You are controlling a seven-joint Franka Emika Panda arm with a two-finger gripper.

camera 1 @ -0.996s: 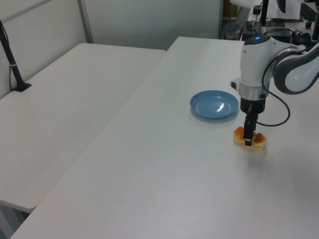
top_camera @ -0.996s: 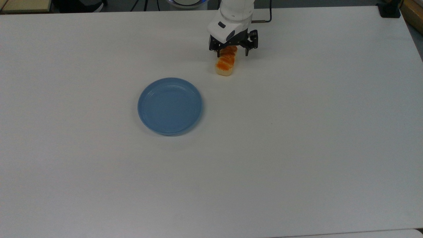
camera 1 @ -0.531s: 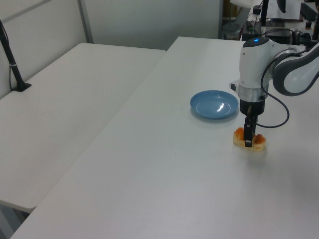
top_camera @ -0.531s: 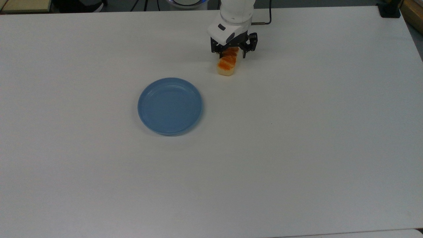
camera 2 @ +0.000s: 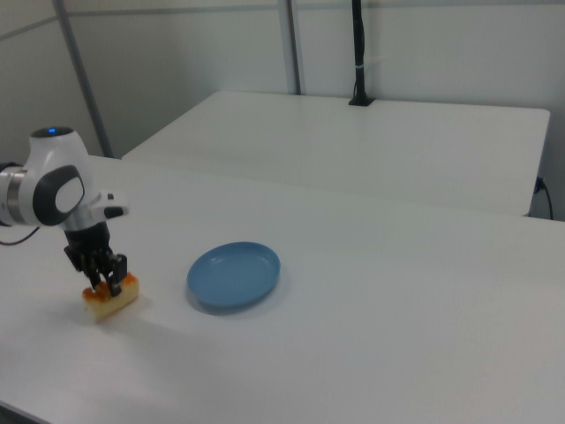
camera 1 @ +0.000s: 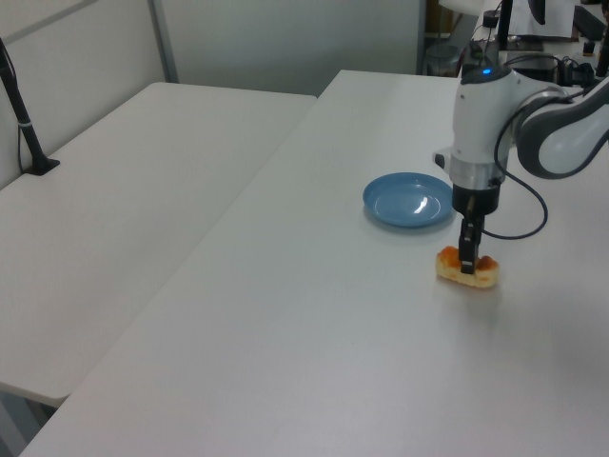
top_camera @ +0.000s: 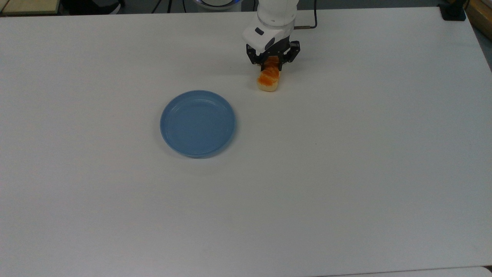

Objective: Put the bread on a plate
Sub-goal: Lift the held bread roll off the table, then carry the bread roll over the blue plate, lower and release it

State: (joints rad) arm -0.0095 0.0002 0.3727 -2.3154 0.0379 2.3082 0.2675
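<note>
the gripper [top_camera: 271,66], upper centre of the top view, pinched the bread [top_camera: 269,80] for carrying to the plate [top_camera: 197,123].

White rounded robot arm [camera 1: 485,114] with grey joint bands, small blue light on top, black cable looping from wrist, black two-finger claw [top_camera: 271,66] below white housing

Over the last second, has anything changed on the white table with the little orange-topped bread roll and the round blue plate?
Yes. The gripper closed on the orange-topped bread roll, which shifted slightly toward the top view's right and turned a little; in the left view it moved left, toward the plate. The round light-blue plate stayed where it was, with nothing on it, and the bread is not yet on it.
</note>
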